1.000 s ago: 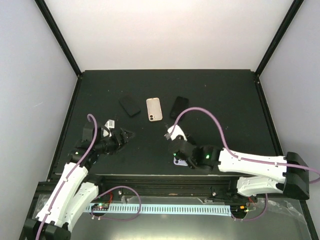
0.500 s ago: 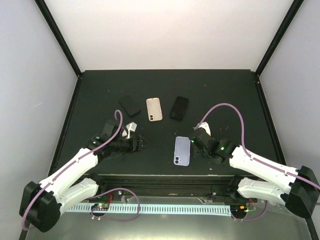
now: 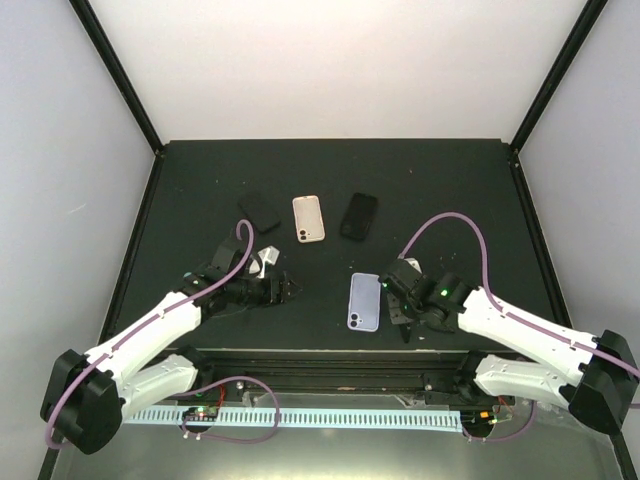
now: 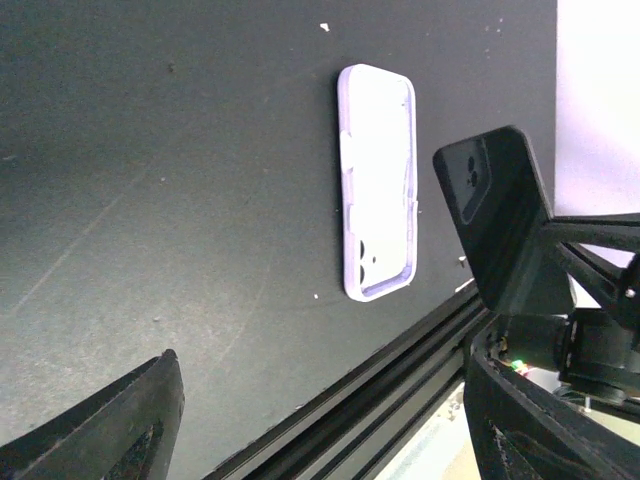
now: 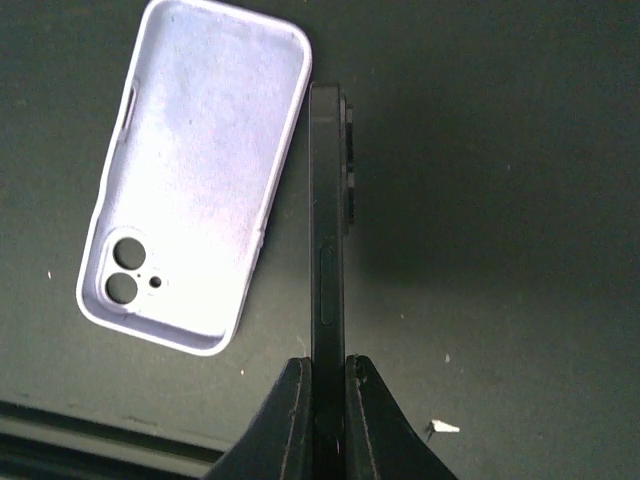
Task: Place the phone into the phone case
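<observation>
A lavender phone case [image 3: 364,301] lies open side up near the table's front edge; it also shows in the right wrist view [image 5: 195,175] and the left wrist view [image 4: 378,180]. My right gripper [image 5: 327,385] is shut on a black phone [image 5: 328,220], held on edge just right of the case, long side along it. The phone also shows in the left wrist view [image 4: 495,215]. In the top view my right gripper [image 3: 393,292] is beside the case's right edge. My left gripper [image 3: 285,290] is open and empty, left of the case, its jaws facing it.
At the back of the table lie a black item [image 3: 260,211], a beige phone or case [image 3: 309,218] and another black item [image 3: 359,216]. The table's front rail [image 4: 400,380] runs close by the lavender case.
My right gripper has swung off the lavender case to its right side, uncovering it, then come down close beside it. My left arm has reached right, toward the case.
</observation>
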`<state>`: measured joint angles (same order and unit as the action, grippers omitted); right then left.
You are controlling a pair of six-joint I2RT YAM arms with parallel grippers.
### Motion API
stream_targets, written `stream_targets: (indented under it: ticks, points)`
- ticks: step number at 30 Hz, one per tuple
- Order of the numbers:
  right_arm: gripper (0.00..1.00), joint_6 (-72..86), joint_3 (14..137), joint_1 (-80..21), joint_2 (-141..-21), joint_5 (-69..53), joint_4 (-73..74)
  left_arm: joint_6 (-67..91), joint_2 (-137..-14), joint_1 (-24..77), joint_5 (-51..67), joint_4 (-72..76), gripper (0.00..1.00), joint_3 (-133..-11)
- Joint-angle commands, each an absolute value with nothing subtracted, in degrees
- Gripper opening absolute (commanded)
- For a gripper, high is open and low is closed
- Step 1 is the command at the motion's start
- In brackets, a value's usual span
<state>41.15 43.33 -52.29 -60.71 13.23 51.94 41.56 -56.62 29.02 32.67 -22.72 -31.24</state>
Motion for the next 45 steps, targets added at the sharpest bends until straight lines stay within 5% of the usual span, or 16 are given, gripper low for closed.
stream_targets:
  ticks: [1, 19, 28, 36, 45]
  points:
    - [0.01, 42.92, 44.48, -52.19, -60.47, 9.40, 54.37, 39.08, -56.51, 29.42, 29.70, -25.59, 0.79, -32.96]
    - [0.01, 46.46, 36.14, -54.63, -60.97, -8.94, 34.57, 44.07, -53.95, 29.22, 25.22, -26.33, 0.85, -30.37]
    - [0.01, 49.86, 33.42, -55.90, -59.93, -8.20, 24.07, 40.74, -57.65, 29.46, 26.72, -24.47, 0.67, -28.82]
    - [0.01, 45.23, 37.39, -55.79, -55.62, 8.32, 35.59, 44.69, -60.92, 33.91, 26.86, -20.41, 0.56, -27.79]
    - [0.01, 45.41, 38.45, -55.81, -46.55, 13.88, 39.99, 47.04, -69.52, 34.28, 25.41, -12.37, 0.48, -27.06]
